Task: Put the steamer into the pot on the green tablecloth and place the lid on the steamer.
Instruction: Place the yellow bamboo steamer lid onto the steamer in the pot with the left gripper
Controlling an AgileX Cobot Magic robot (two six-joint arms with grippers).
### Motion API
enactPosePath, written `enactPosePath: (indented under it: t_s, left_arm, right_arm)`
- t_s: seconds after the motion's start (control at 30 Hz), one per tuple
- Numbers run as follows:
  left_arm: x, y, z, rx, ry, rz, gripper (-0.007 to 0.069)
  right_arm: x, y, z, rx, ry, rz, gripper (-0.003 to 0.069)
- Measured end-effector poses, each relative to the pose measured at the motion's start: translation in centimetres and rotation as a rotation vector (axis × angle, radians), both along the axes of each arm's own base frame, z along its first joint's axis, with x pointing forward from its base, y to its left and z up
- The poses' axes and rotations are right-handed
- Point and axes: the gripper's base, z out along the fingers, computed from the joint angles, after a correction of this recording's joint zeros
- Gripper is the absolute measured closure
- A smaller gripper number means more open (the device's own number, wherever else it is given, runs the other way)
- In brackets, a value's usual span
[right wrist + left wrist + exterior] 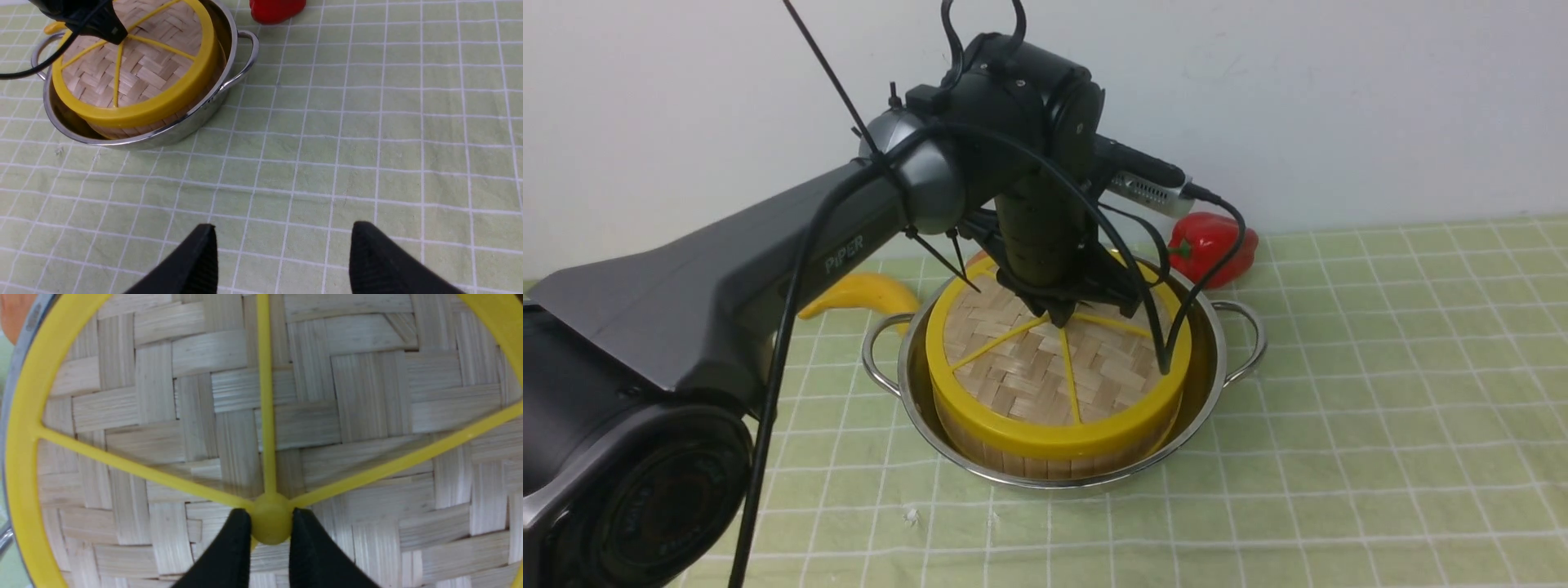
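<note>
The left arm's black jaws (271,526) pinch the yellow hub of the round woven-bamboo lid (1045,367) — directly below them, seated on the bamboo steamer (1045,465) inside the shiny steel pot (1225,359). The right jaws (282,257) stand spread, well apart; a red pepper (1213,249) sits behind, near one handle — likely no obstacle to a straight lift-off.

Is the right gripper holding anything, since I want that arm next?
No, the black right gripper's fingers stand wide apart above green checked tablecloth, with nothing between them.

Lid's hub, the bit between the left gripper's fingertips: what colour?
Yellow; the hub shows best in the left wrist view.
</note>
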Motion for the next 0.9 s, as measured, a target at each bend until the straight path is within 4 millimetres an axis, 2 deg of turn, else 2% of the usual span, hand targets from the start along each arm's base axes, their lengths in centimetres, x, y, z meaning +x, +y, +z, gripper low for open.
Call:
enactPosePath:
  t_s: [0.27,0.37,0.47,0.5,0.57,0.63,0.67,0.73,0.77,0.8,0.83,0.9]
  left_arm:
    - [0.0,0.0,0.0,0.000,-0.001,0.000,0.0508]
    - [0.2,-0.1,-0.1,-0.003,-0.010,-0.003,0.0458]
    - [0.5,-0.1,-0.1,-0.003,-0.045,-0.011,0.0349]
    - [0.5,-0.1,-0.1,-0.002,-0.047,-0.012,0.0342]
    - [0.7,0.1,0.3,0.022,-0.075,-0.016,0.0246]
    - [0.8,0.1,0.6,0.027,-0.087,-0.017,0.0218]
    - [0.9,0.2,0.9,0.030,-0.096,-0.016,0.0197]
    - [1.0,0.5,3.0,0.049,-0.139,-0.008,0.0144]
    - [1.0,0.5,3.1,0.049,-0.141,-0.007,0.0140]
    - [1.0,0.6,4.2,0.043,-0.165,-0.004,0.0128]
    - [0.9,0.7,6.2,0.018,-0.220,0.001,0.0118]
    - [0.8,0.9,7.6,0.001,-0.252,0.004,0.0113]
  right_arm:
    - [0.0,0.1,0.0,0.007,0.003,0.004,0.0228]
    - [0.0,0.1,0.0,0.012,0.005,0.008,0.0228]
    - [-0.1,0.2,0.0,0.018,0.008,0.012,0.0228]
    - [-0.1,0.2,0.0,0.018,0.008,0.012,0.0228]
    - [-0.1,0.2,0.0,0.018,0.008,0.012,0.0228]
    - [-0.1,0.2,0.0,0.020,0.009,0.013,0.0228]
    - [-0.1,0.2,0.0,0.020,0.010,0.013,0.0228]
    - [-0.1,0.2,0.0,0.020,0.010,0.013,0.0228]
    - [-0.1,0.2,0.0,0.020,0.010,0.013,0.0228]
    - [-0.1,0.2,0.0,0.020,0.010,0.013,0.0228]
    - [-0.1,0.2,0.0,0.020,0.010,0.013,0.0228]
    - [-0.1,0.2,0.0,0.018,0.009,0.013,0.0228]
